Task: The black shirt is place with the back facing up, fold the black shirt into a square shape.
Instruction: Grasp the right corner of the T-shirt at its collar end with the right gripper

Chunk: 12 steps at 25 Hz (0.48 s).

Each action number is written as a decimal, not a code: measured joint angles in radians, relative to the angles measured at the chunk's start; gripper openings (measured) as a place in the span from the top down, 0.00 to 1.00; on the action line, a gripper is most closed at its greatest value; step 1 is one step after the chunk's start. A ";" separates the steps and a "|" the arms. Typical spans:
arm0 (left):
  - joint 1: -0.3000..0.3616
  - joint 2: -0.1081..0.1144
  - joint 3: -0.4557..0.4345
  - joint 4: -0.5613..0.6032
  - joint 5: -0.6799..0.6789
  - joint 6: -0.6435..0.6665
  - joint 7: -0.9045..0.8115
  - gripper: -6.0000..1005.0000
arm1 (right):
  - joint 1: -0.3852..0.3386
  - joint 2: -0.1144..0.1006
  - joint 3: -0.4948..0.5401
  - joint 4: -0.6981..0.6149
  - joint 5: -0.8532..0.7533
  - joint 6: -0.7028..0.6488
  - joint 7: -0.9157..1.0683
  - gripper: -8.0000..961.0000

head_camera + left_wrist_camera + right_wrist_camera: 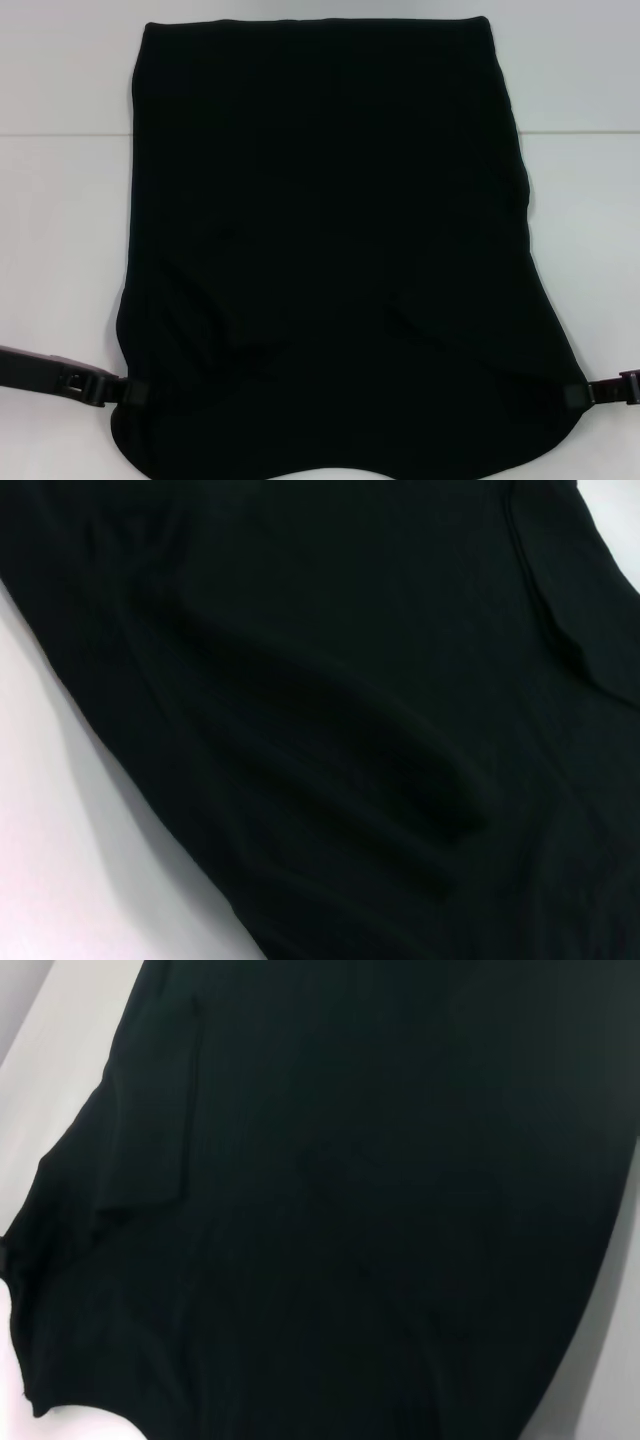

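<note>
The large plain black fabric shirt (pixel 330 250) lies flat on the white counter (pixel 60 250), stretching away from both tools. The left tool (pixel 130 392) meets the shirt's near left corner, the right tool (pixel 578 394) its near right corner, with the cloth spread between them. The left tool is pinching the fabric; whether the right tool is spread or pinching it I cannot tell. The shirt shows soft creases near the tools and no lettering.
</note>
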 joint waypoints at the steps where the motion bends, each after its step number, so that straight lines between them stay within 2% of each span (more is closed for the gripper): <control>1: 0.000 0.000 0.000 0.000 0.000 0.000 0.000 0.98 | -0.001 0.001 0.000 0.000 0.000 0.002 -0.001 0.67; 3: 0.000 0.000 0.000 0.000 0.000 0.000 0.000 0.98 | -0.003 0.003 0.000 0.002 0.000 0.008 -0.006 0.77; 8: 0.000 0.000 -0.005 0.000 -0.005 -0.001 -0.003 0.98 | -0.016 0.013 0.016 -0.002 0.004 0.010 -0.028 0.84; 12: -0.005 0.000 -0.068 -0.002 -0.009 0.011 -0.006 0.98 | -0.034 0.014 0.096 -0.004 0.006 0.001 -0.075 0.90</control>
